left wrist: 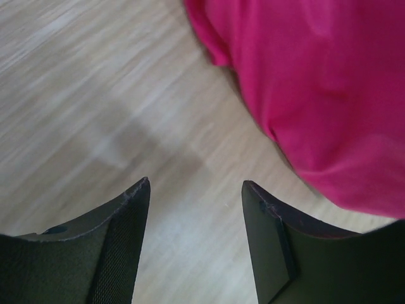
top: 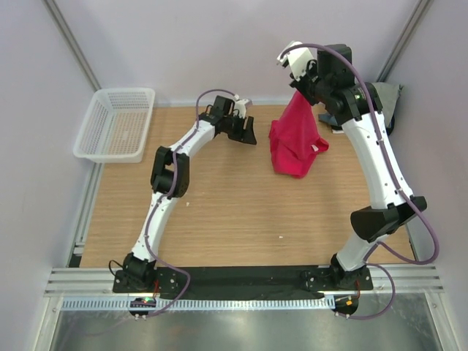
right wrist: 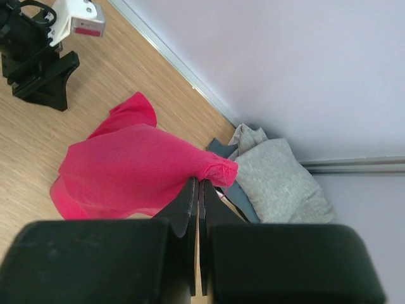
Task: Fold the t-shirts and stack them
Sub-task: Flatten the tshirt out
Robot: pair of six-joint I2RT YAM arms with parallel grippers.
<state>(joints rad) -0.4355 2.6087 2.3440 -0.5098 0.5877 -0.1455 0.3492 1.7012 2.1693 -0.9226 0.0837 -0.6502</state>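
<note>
Right jaws pinch pink t-shirt [right wrist: 126,171]; their wrist view shows grey shirt [right wrist: 281,177]

I find nothing legible in any of my views. One label is a pinkish-red strip [right wrist: 88,28] on the white camera housing [right wrist: 74,14] of my left wrist, seen far left from my right wrist camera; its print is too blurred to read. At the near edge, by my left arm's base, a small board [top: 143,300] shows coloured lights, but any markings on it are too small to tell.
</note>
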